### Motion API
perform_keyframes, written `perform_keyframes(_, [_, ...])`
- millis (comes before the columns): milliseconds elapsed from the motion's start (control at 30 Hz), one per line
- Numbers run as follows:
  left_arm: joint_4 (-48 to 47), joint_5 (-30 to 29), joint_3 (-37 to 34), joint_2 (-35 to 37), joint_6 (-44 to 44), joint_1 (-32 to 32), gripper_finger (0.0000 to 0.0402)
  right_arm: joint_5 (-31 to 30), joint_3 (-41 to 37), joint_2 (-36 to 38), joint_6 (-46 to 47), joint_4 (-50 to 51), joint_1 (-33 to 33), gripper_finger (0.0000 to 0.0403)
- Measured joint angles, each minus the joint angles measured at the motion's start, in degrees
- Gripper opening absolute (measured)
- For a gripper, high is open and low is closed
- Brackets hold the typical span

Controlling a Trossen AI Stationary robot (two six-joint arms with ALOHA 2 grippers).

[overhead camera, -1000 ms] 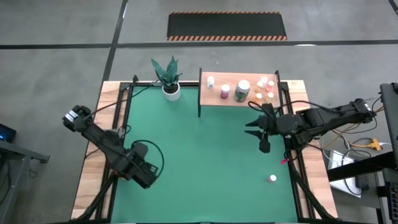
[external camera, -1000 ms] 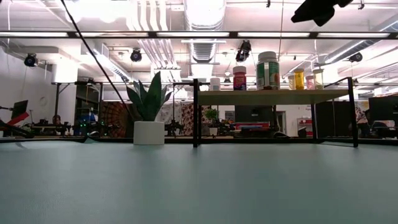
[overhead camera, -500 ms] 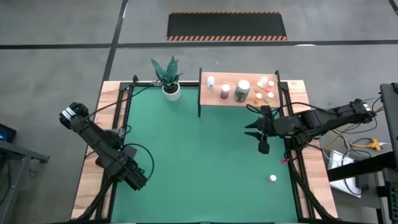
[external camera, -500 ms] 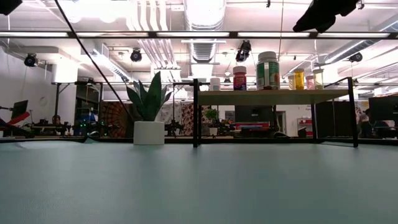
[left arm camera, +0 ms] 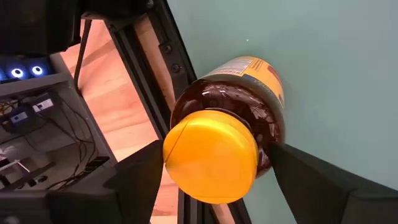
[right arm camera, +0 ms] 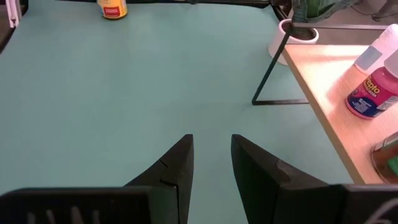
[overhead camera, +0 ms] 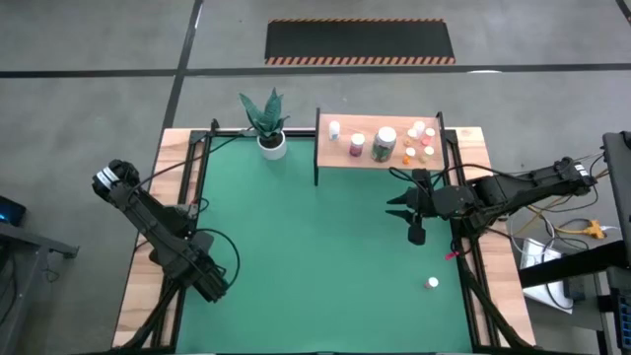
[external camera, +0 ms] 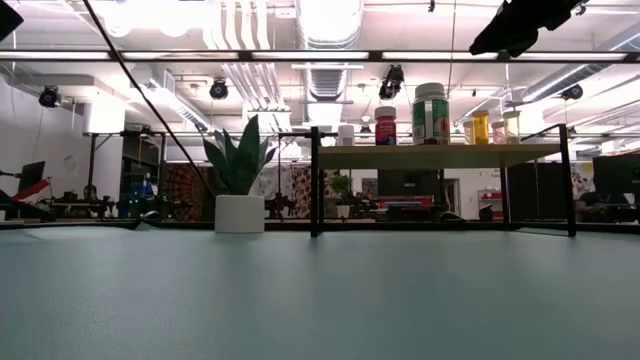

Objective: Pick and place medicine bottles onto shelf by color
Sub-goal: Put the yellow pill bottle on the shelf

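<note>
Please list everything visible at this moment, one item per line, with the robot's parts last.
green mat: one, covers the table.
shelf: one, light wood on black legs, at the far side of the mat.
bottles on the shelf: about nine, pink, greenish, orange, mostly white-capped.
amber bottle: one, yellow cap, at the mat's left edge.
loose bottle: one, white-capped, near right of the mat.
plant: one, green in a white pot, beside the shelf.
left gripper: at the amber bottle.
right gripper: open, empty, above the mat near the shelf.
</note>
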State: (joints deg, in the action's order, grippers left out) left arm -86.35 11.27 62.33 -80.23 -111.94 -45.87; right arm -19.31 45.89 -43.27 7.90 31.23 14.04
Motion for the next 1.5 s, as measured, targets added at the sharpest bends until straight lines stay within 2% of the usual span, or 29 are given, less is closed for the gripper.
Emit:
perform_keyframes(267, [-0.7, -1.1, 1.5, -0.2, 2.8, -0.1, 0.0193, 0.0, 0.0, 0.0, 0.0, -0.1, 0.0, 0.0096])
perform_keyframes(433, [1.4, -3.9, 5.1, -0.4, 4.2, 0.2, 0.0191, 0.5, 0.0, 0.1, -0.5, 0.3, 0.0, 0.0095])
perform_keyframes(533, [5.6, -9.1, 9.2, -0.8, 9.9, 1.1, 0.0191, 2.2, 0.0, 0.5, -0.5, 0.4, 0.0, 0.0091])
perform_keyframes(600, [13.3, -14.8, 12.9, -1.7, 17.9, 2.8, 0.0191, 3.4, 0.0, 0.9, -0.5, 0.4, 0.0, 0.0089])
perform_keyframes(667, [21.2, -20.0, 16.7, -3.3, 29.7, 5.9, 0.0191, 3.9, 0.0, 1.1, -0.5, 0.4, 0.0, 0.0088])
perform_keyframes(733, [27.9, -22.7, 21.2, -5.7, 44.2, 9.5, 0.0191, 4.1, 0.0, 1.2, -0.6, 0.4, 0.0, 0.0089])
perform_keyframes(800, [32.4, -22.6, 26.8, -8.6, 58.5, 13.3, 0.0191, 4.6, 0.0, 1.3, -1.0, 0.4, 0.0, 0.0090])
perform_keyframes(933, [26.8, -18.9, 40.7, -14.3, 83.4, 20.6, 0.0191, 4.8, 0.0, 1.2, -1.4, 0.3, 0.0, 0.0088])
perform_keyframes(1033, [18.0, -18.9, 50.5, -18.2, 98.1, 26.0, 0.0191, 4.8, 0.0, 1.2, -1.5, 0.2, 0.0, 0.0084])
perform_keyframes(1133, [12.6, -20.5, 57.4, -21.4, 110.8, 31.8, 0.0191, 4.8, 0.0, 1.2, -1.5, 0.0, 0.0, 0.0082])
perform_keyframes(1333, [13.0, -26.2, 62.2, -25.6, 133.0, 42.7, 0.0191, 4.8, 0.0, 1.2, -1.5, -0.2, 0.0, 0.0084])
perform_keyframes(1500, [17.6, -27.1, 61.7, -25.7, 139.9, 50.4, 0.0191, 4.8, 0.1, 1.2, -1.0, -0.2, 0.0, 0.0086])
